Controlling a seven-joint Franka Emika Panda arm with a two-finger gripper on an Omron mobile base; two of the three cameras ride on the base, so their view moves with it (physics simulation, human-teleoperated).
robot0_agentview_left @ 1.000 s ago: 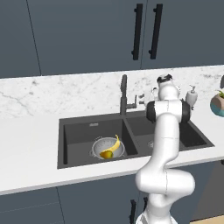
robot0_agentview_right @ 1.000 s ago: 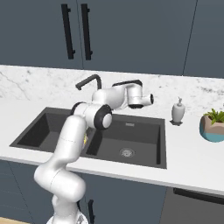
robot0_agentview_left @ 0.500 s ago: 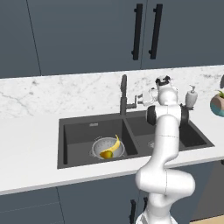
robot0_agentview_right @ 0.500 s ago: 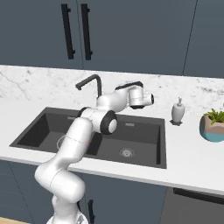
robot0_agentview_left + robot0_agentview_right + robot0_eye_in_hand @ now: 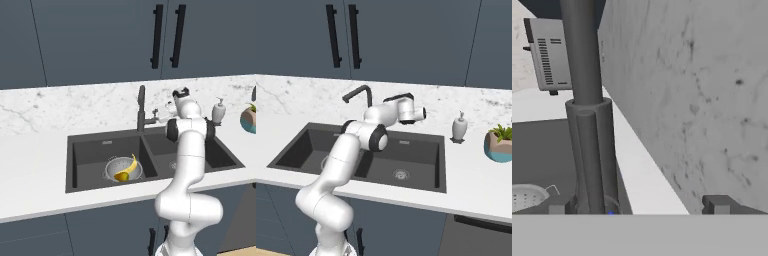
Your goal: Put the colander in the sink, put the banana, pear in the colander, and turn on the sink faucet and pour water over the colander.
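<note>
Now, left base view: the gripper (image 5: 159,116) is hovering at centre frame just right of the faucet (image 5: 141,107), whose long axis is standing upright; its small lever is sitting on the side facing the hand. One colander (image 5: 123,169) is resting in the left basin of the sink (image 5: 90,150), lower left of the gripper, carrying one banana (image 5: 131,164) and one pear (image 5: 121,176). One soap dispenser (image 5: 218,111) is standing at right on the counter (image 5: 40,165).

Right base view: the arm is reaching across the sink (image 5: 421,150) toward the faucet (image 5: 357,96) at upper centre, the hand's far end hidden behind the wrist. One dispenser (image 5: 459,128) and one potted plant (image 5: 500,143) are standing at right.

Hand view: the faucet (image 5: 587,110) column is rising at left of centre, the jaws spread wide and gripping nothing, the left tip (image 5: 557,209) level with its base. The colander (image 5: 527,197) rim is peeking in at lower left. Judging by this, the lever is the next target.
</note>
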